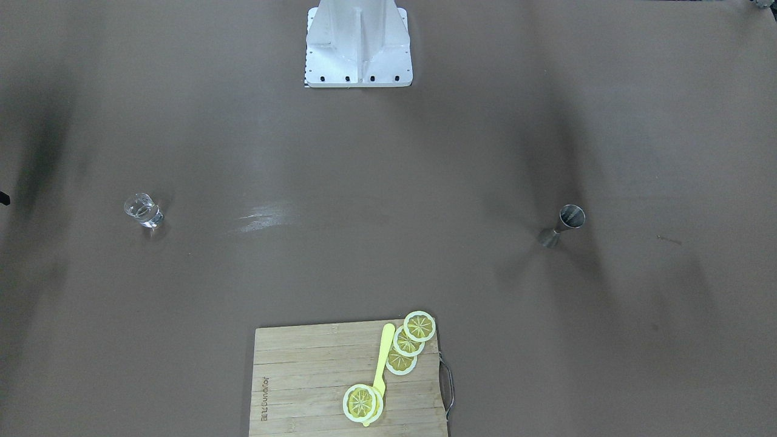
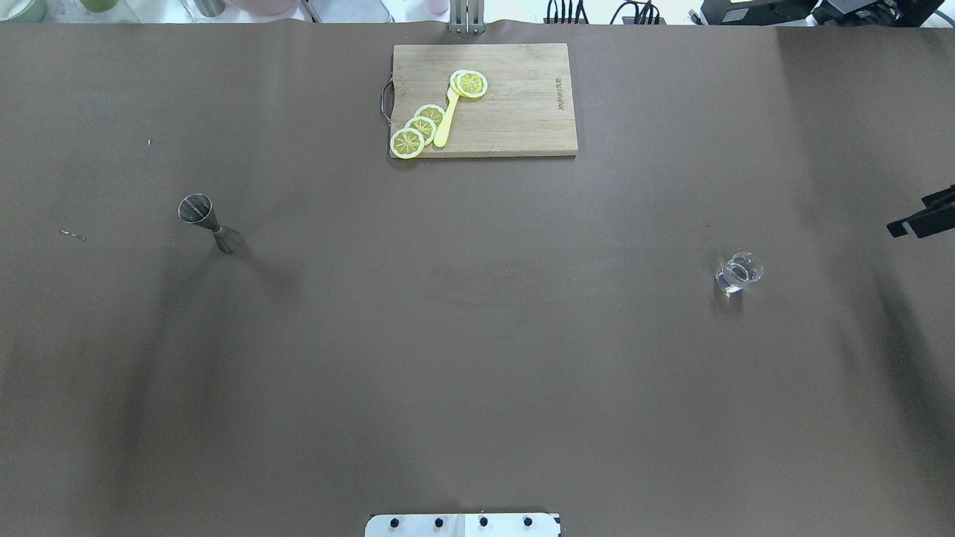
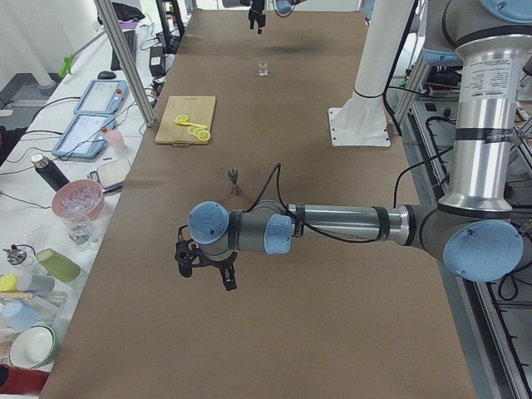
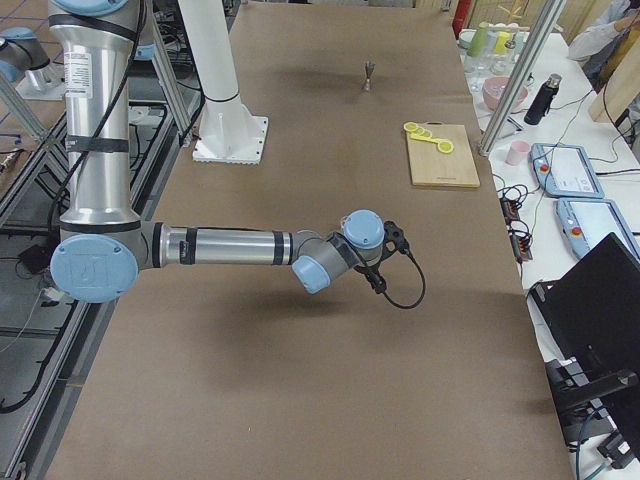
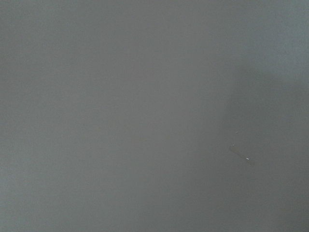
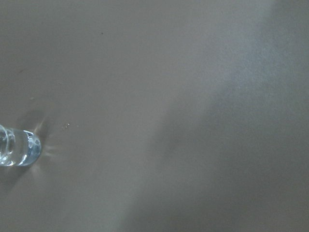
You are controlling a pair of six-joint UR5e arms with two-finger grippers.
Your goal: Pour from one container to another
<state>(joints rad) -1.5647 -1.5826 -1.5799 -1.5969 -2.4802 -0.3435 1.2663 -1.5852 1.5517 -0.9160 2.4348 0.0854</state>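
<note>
Finding: neither pincer had hold of anything. The left pincer (image 3: 205, 270) hung over bare worktop (image 2: 477, 350). It showed only from the side, but it was open. The right pincer (image 2: 914, 224) showed only partly at the table's edge, and it was open too.

The glass (image 2: 739, 272) stood upright on the robot's right, near the right pincer, and appeared to hold some clear liquid. The metal measure (image 2: 209, 222) stood upright on the left, well apart from the glass.

Risks, as judged:
- The glass is smooth and small. A grip set too high or too light could let it slip or tilt in transit, spilling early.
- The measure has a narrow waist and a small foot. A knock from the glass rim or an arm would likely topple it.
- Its mouth is small, so a fast or off-centre pour would miss.
- The carry crosses most of the table, which gives the liquid time to slosh.

Surface: a brown cover lay over the worktop, faintly rippled. A shiny streak (image 1: 261, 218) lay near the middle; whether wet or glare could not be told. A cutting board (image 2: 515, 104) at the far edge carried lemon slices (image 2: 420, 128) and a yellow utensil (image 2: 445, 119).

Room: a side bench held a pink bowl (image 3: 77, 199), cups, bottles and tablets (image 3: 91, 125). Cables and metal frame posts stood close by.
</note>
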